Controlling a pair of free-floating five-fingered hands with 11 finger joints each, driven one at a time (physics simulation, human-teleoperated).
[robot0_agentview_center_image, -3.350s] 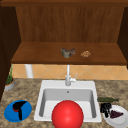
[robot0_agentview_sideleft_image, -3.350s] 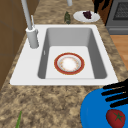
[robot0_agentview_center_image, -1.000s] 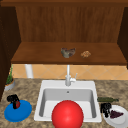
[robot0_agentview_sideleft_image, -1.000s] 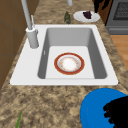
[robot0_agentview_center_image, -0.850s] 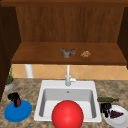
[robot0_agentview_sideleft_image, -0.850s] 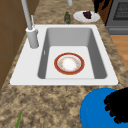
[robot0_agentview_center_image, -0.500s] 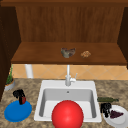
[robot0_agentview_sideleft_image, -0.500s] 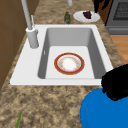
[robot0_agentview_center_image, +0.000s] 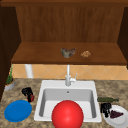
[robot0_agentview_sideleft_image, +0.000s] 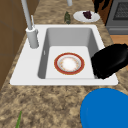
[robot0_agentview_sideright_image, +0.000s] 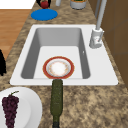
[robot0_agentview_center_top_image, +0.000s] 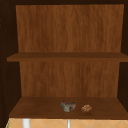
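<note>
My left hand (robot0_agentview_center_image: 27, 92) hovers over the counter between the blue plate (robot0_agentview_center_image: 18, 110) and the sink (robot0_agentview_center_image: 41, 100), its fingers curled round a small red fruit (robot0_agentview_center_image: 31, 98). The right side view shows this left hand (robot0_agentview_sideright_image: 40, 2) with the red fruit (robot0_agentview_sideright_image: 44, 4) just behind the blue plate (robot0_agentview_sideright_image: 44, 14). From the left side, the left hand (robot0_agentview_sideleft_image: 110, 61) hangs over the sink's near rim, above the blue plate (robot0_agentview_sideleft_image: 105, 110). My right hand (robot0_agentview_center_image: 105, 108) idles, fingers relaxed downward, at the edge of a white plate (robot0_agentview_center_image: 122, 120) that carries dark grapes (robot0_agentview_center_image: 115, 114).
A red-rimmed bowl (robot0_agentview_sideleft_image: 69, 63) sits in the basin; from the front it is hidden behind a large red ball (robot0_agentview_center_image: 67, 115). A dark green bottle (robot0_agentview_sideright_image: 57, 100) lies beside the sink's right side. A faucet (robot0_agentview_center_image: 68, 76), a potted plant (robot0_agentview_center_image: 9, 83), and a shelf (robot0_agentview_center_top_image: 37, 110) holding two small items.
My left hand has risen off the blue plate and moved back and right toward the sink, carrying the red fruit. The right hand stayed still.
</note>
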